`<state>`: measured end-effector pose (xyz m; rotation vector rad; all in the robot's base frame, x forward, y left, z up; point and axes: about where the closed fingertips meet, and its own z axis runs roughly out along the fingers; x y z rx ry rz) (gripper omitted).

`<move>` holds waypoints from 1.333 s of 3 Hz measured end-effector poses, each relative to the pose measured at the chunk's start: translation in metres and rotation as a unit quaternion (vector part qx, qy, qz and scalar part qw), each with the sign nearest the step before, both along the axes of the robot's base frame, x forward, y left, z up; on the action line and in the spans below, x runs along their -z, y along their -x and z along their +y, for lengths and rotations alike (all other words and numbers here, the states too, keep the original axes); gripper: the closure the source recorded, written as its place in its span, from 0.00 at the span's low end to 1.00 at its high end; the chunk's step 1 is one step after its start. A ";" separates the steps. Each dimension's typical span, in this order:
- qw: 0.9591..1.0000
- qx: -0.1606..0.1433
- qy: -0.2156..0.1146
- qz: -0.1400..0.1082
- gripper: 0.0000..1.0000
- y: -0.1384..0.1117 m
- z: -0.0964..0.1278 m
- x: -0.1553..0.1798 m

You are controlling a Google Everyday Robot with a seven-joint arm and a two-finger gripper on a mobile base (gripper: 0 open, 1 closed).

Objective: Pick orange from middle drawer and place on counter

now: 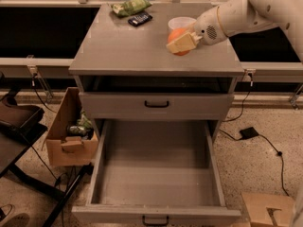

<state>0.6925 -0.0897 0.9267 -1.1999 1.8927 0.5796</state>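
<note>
nearest, the middle drawer [156, 178] stood pulled fully out, its grey floor bare, so the pick out of it looked done. above it the shallower drawer was partly open. higher up, the orange [176, 33] was over the right part of the desk [123, 46], clamped in the jaws of the gripper [178, 42], which reached in from the right on the white arm [246, 13]. whether the fruit touched the desk or hung just above it could not be told. just behind it stood the white bowl [181, 21]. farther back lay a dark flat object [140, 18] and a green packet [131, 5]. in my judgement, what was left was setting the orange down, opening the jaws and drawing clear.
</note>
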 end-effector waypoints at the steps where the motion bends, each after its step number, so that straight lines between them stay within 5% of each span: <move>1: 0.999 -0.015 -0.027 -0.023 1.00 -0.031 0.041 0.007; 4: 0.994 -0.037 -0.060 -0.081 1.00 -0.094 0.145 0.043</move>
